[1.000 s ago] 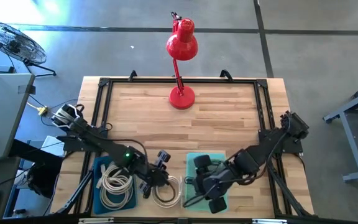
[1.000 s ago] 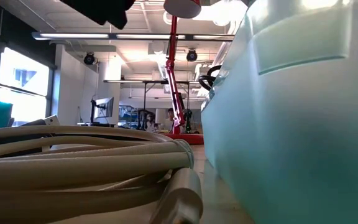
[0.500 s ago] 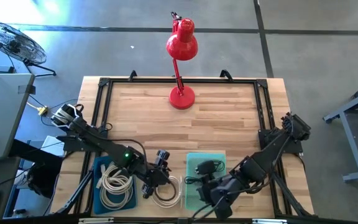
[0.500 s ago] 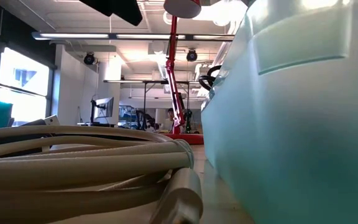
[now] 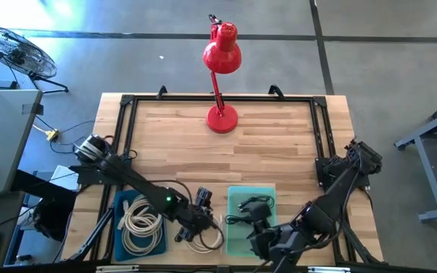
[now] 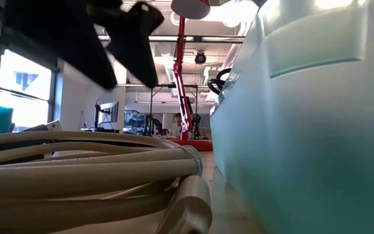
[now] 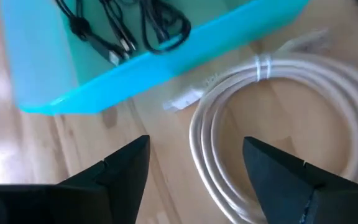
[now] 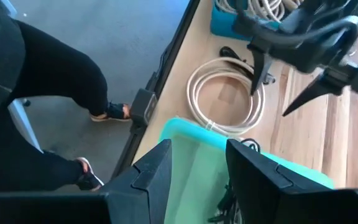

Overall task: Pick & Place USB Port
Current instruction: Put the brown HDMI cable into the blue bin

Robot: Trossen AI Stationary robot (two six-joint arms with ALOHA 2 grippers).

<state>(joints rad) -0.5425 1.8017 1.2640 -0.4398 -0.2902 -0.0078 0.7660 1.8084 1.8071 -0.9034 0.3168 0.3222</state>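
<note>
A white coiled USB cable point(image 5: 205, 236) lies flat on the wooden table between two trays; its white plug point(image 7: 182, 98) points at the green tray point(image 5: 268, 192). My left gripper point(image 7: 196, 142) hangs open just above the coil point(image 7: 199, 127), one finger on each side of its near arc, touching nothing. It also shows in the low view as the left gripper point(image 6: 125, 65) above the coil point(image 6: 76, 162). Black cables point(image 5: 253, 206) lie in the green tray. My right gripper point(image 8: 197, 149) is open over that tray's near end point(image 8: 180, 129).
A blue tray point(image 5: 123, 227) with more white coils point(image 5: 144, 223) sits left of the loose coil. A red desk lamp point(image 5: 221, 117) stands at the far middle. A black frame rims the table. A person's legs point(image 8: 55, 81) stand beside the table's near edge.
My left gripper has come down toward the white coil and a little toward the green tray. My right arm has swung toward the table's near edge, away from the black cables, which stay lying in the green tray.
</note>
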